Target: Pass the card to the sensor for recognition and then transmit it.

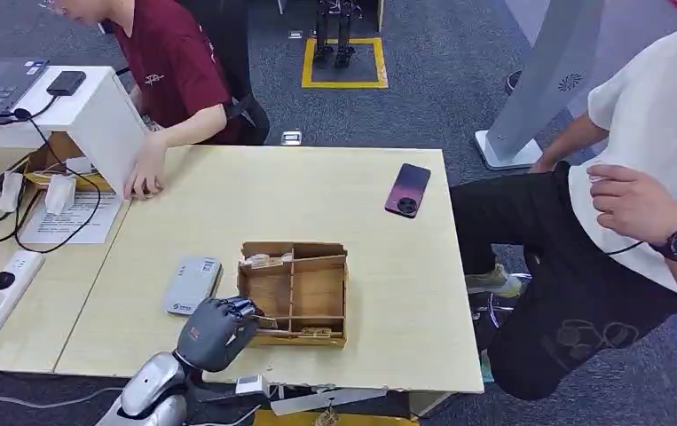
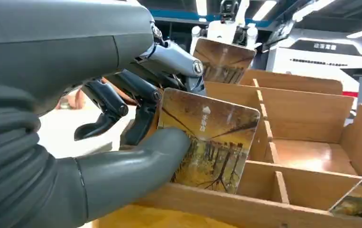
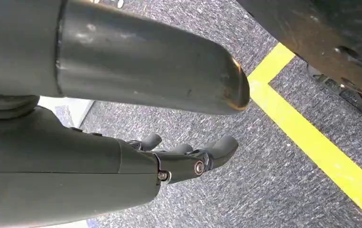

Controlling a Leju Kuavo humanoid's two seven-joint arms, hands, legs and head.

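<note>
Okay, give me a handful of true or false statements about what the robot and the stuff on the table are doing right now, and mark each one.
1. The left hand holds a card between thumb and fingers. True.
2. That card is over the wooden box. True; the left wrist view shows it at the box's near wall.
3. The card is already on the grey sensor. False; the sensor lies on the table beside the box with nothing on it.
4. The phone lies inside the box. False; it lies on the table, apart from the box.
5. The right hand holds a second card. False; it hangs over the floor, holding nothing.
</note>
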